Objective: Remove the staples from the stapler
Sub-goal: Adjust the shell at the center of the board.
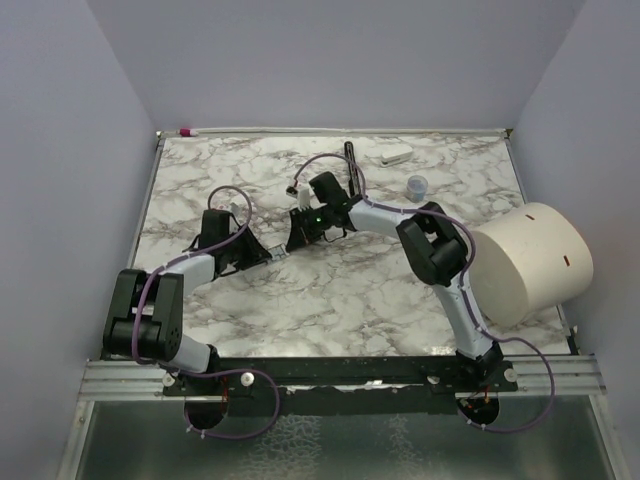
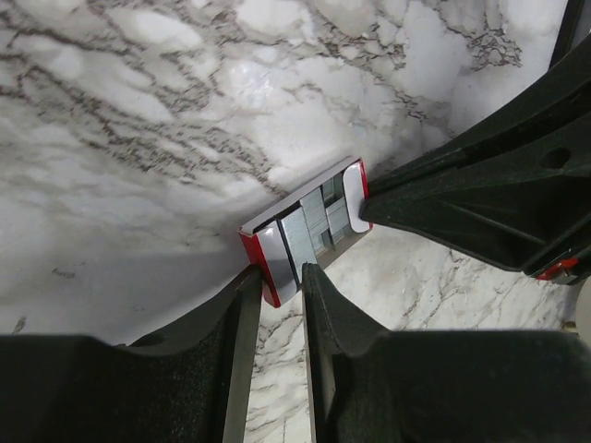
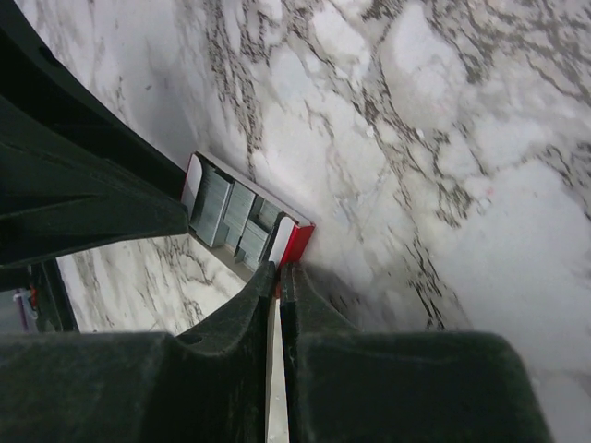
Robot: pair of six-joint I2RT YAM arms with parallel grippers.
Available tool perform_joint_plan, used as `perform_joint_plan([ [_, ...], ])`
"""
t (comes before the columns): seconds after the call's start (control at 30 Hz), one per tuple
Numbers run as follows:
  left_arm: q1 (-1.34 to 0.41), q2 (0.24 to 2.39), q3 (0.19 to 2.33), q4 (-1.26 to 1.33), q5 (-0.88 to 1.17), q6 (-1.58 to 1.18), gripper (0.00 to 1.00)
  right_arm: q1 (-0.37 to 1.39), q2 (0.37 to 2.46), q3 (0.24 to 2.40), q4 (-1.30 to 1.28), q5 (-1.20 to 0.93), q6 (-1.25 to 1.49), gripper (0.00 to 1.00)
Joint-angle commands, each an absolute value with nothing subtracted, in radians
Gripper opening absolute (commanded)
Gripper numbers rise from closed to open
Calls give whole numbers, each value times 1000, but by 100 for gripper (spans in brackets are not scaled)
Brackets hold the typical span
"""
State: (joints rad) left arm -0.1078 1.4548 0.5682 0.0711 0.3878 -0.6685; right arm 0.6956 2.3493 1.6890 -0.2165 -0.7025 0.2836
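Left pincer [image 2: 277, 270], staple box [image 2: 275, 247], right pincer [image 3: 279, 270] opposite, drum [image 1: 530, 262]

I can't make out any text, label, brand, number or sign from here. The staple box [image 2: 312, 226] shows no legible print on its red-and-white shell in either wrist view, and nothing on the counter [image 1: 360, 300] is readable from the top camera.

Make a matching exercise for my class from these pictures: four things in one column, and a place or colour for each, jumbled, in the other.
1 staple box
2 staples
3 white block
4 cream cylinder

a near the far edge of the table
b red and white, mid-table
c at the table's right side
d silvery grey, packed in an open tray

Pairs: 1-b, 2-d, 3-a, 4-c
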Motion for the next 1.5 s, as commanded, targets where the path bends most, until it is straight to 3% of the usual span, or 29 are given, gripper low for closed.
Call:
perform_joint_plan([
  [0.0, -139, 1491, 639, 58, 381, -627, 28, 704, 2284, 1593, -247, -586, 285, 8],
  [0.4, -217, 1606, 729, 47, 386, -614, 33, 683, 2080, 1356, -149, -479, 352, 19],
  [0.6, -220, 1544, 760, -21, 372, -581, 38, 647, 1936, 1222, -104, -529, 293, 27],
  [0.8, -204, 1430, 870, -226, 276, -454, 58, 643, 1741, 1073, -65, -500, 177, 44],
  [0.93, -90, 1442, 945, -288, 224, -404, 71, 642, 1638, 988, 4, -490, 159, 51],
  [1.17, 7, 1707, 1226, -361, -46, -227, 98, 643, 1539, 947, -10, -519, 134, 54],
  [1.47, 32, 2035, 1527, -501, -73, -77, 99, 643, 1344, 857, -103, -476, 101, 58],
])
